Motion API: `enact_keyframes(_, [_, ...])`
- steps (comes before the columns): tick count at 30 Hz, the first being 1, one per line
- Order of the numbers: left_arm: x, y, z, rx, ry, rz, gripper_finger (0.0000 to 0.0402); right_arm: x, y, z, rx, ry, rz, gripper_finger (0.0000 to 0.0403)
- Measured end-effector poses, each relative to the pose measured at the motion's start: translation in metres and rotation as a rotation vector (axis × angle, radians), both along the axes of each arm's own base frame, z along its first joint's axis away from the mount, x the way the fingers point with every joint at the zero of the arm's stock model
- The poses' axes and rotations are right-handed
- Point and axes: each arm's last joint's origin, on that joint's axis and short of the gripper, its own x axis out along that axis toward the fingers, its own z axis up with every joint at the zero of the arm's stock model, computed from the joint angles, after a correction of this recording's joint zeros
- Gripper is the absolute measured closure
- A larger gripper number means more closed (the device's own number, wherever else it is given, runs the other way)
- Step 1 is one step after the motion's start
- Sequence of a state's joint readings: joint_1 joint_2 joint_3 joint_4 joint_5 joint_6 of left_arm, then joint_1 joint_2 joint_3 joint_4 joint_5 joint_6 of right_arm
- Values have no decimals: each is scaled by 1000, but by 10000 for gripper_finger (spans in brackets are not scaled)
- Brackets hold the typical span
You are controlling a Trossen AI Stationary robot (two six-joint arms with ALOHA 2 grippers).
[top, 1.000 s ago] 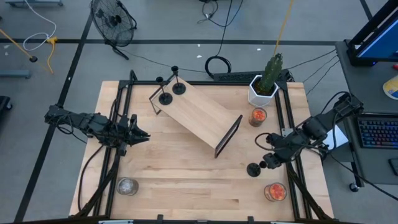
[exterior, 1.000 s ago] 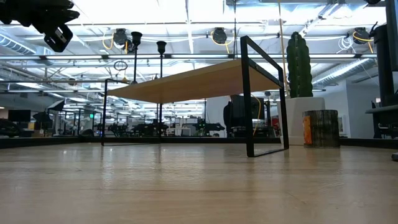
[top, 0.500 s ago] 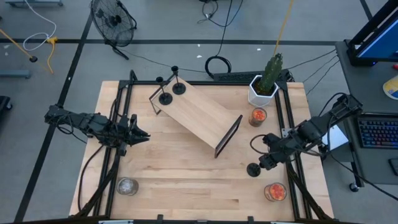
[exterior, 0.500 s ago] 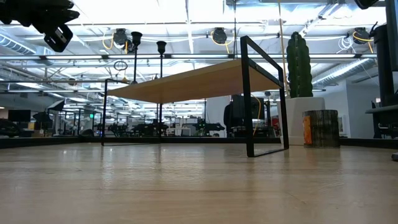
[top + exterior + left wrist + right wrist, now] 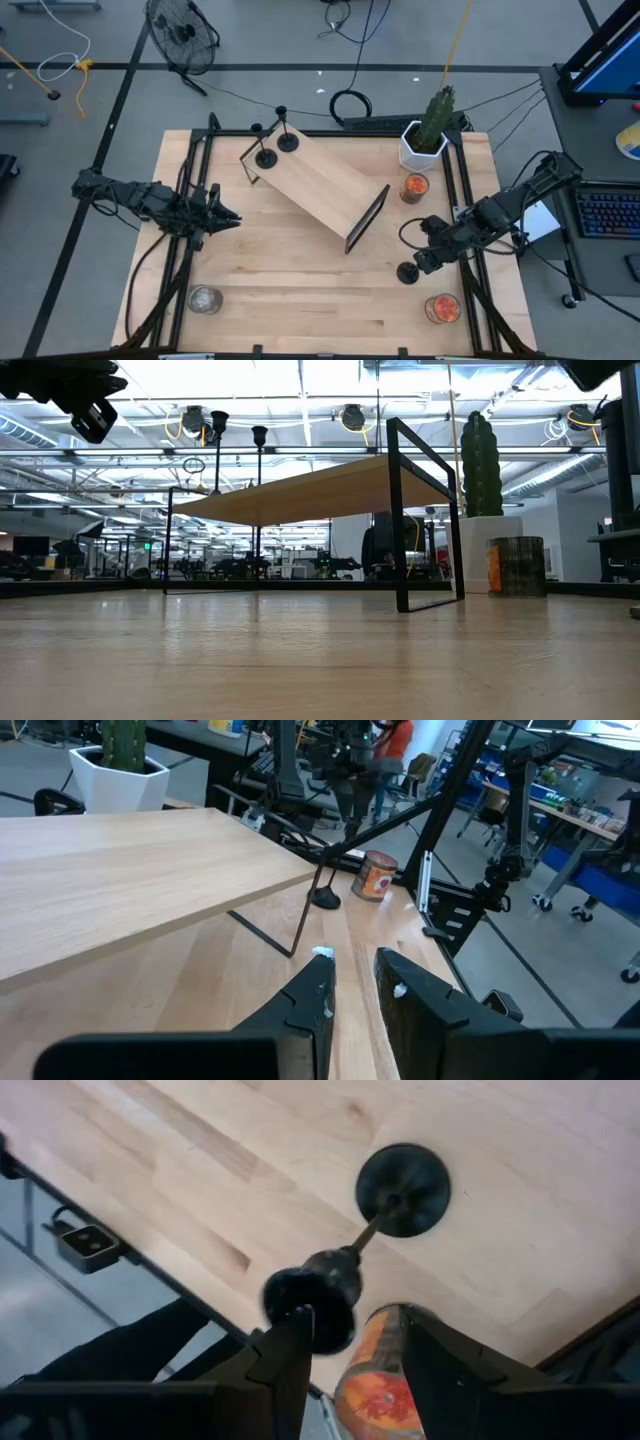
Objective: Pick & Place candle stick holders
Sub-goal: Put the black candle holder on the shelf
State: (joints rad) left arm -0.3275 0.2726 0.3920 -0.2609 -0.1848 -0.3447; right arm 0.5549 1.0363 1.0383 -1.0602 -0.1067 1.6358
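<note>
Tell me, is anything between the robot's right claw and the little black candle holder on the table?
No. In the right wrist view, the open right gripper hangs directly above the candle holder, nothing between.

Three candle stick holders were counted: two (image 5: 265, 157) (image 5: 288, 141) on the shelf (image 5: 320, 181) at upper centre, one (image 5: 406, 271) at lower right. Three jars (image 5: 415, 187) (image 5: 442, 308) (image 5: 204, 299), one cactus pot (image 5: 423, 146) and two arms were seen.

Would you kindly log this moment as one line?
right gripper: open, above third candle stick holder | two holders: on shelf | left gripper: waiting
</note>
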Motion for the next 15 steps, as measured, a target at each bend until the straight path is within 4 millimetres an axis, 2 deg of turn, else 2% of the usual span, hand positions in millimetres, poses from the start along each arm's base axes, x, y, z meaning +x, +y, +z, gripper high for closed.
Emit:
enact_keyframes(6, [0,0,0,0,0,0,321,0,2,-18,30,40,21,261])
enact_keyframes(15, [0,0,0,-3,1,0,321,1,2,-21,34,22,24,261])
